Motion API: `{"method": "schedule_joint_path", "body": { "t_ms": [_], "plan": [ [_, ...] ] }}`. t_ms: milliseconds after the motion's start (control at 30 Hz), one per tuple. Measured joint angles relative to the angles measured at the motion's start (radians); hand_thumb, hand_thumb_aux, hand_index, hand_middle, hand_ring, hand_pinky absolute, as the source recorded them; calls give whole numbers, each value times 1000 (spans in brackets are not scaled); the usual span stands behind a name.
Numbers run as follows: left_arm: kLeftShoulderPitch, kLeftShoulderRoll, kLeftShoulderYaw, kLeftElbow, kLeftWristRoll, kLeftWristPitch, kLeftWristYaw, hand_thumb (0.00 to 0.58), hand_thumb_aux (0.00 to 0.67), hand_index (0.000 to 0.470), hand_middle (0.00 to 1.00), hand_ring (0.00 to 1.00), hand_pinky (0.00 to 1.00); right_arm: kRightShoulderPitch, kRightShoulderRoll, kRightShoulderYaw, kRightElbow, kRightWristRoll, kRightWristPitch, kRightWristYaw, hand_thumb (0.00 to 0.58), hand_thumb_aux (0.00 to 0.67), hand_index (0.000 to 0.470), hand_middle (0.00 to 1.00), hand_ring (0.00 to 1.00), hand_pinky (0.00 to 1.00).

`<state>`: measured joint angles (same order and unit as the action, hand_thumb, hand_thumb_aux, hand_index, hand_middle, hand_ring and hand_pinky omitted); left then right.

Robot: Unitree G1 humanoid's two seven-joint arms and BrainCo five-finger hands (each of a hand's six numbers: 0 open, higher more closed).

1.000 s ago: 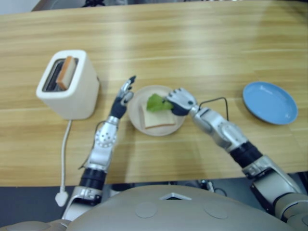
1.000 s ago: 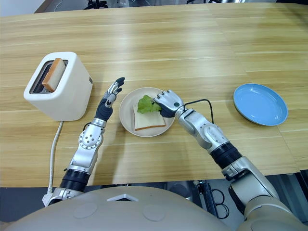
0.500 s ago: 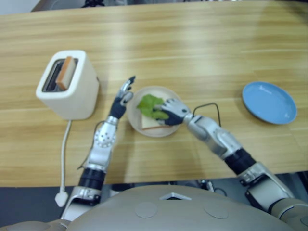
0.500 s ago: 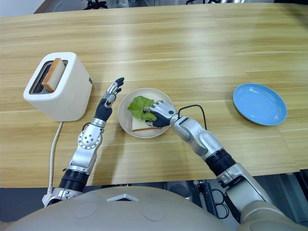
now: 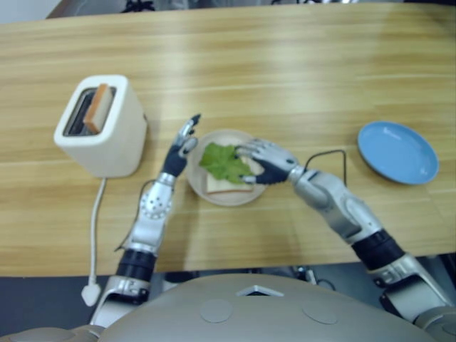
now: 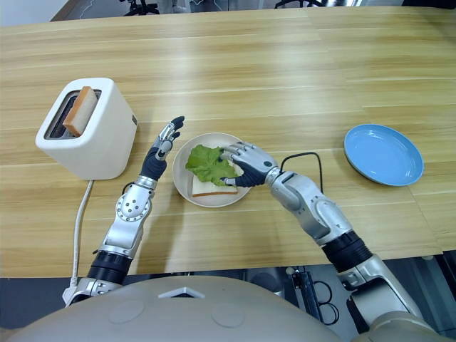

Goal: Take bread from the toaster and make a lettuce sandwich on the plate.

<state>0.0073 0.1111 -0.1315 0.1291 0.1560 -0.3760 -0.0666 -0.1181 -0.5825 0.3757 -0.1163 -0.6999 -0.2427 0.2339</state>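
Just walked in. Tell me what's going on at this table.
The robot is building a lettuce sandwich. Its right hand lies with fingers spread on the lettuce leaf, which sits on a bread slice on the beige plate. The left hand is raised, open, between the plate and the toaster, where a second slice still stands in the slot. A blue plate sits off to the right.

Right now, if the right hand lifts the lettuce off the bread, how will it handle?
Probably floppy: the lettuce is a thin, ruffled leaf draped over the bread, so it would likely sag. Likely very light, so it may cling to the right hand touching it, or slide off if nudged.
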Motion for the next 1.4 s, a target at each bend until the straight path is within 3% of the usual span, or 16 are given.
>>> {"method": "schedule_joint_path", "body": {
  "t_ms": [200, 300, 500, 567, 733, 833, 1100, 1400],
  "plan": [
    [-2, 4, 1, 5, 0, -2, -1, 0, 0, 0, 0, 0, 0, 27, -16, -81, -115, 79, 27, 68, 278, 187, 128, 0, 0, 0],
    [-4, 11, 3, 6, 0, -4, -2, 0, 0, 0, 0, 0, 0, 35, -18, -148, -189, 147, 51, 101, 187, 118, 81, 0, 0, 0],
    [-11, 89, 28, -98, 42, 5, -1, 0, 0, 0, 0, 0, 0, 31, -16, -296, -265, 292, 105, 137, 132, 81, 56, 0, 0, 0],
    [-23, 161, 92, -249, 82, 23, 0, 0, 0, 0, 0, 0, 0, 28, -6, -350, -243, 342, 113, 123, 49, 29, 20, 0, 0, 0],
    [-83, 372, 318, -549, 223, 93, -11, 0, 0, 0, 0, 0, 0, 54, 42, -399, -116, 374, 102, 52, 53, 32, 22, 0, 0, 0],
    [-91, 485, 399, -596, 356, 164, -40, 0, 0, 0, 0, 0, 0, 78, 66, -390, -45, 369, 90, 19, 58, 34, 23, 0, 0, 0],
    [-71, 627, 476, -412, 566, 395, -84, 0, 0, 0, 0, 0, 0, 96, 65, -377, -3, 345, 57, -24, 71, 42, 29, 0, 0, 0],
    [-88, 629, 339, -164, 643, 519, -96, 0, 0, 0, 0, 0, 0, 110, 63, -376, 1, 325, 53, -46, 66, 39, 27, 0, 0, 0]
  ]
}}
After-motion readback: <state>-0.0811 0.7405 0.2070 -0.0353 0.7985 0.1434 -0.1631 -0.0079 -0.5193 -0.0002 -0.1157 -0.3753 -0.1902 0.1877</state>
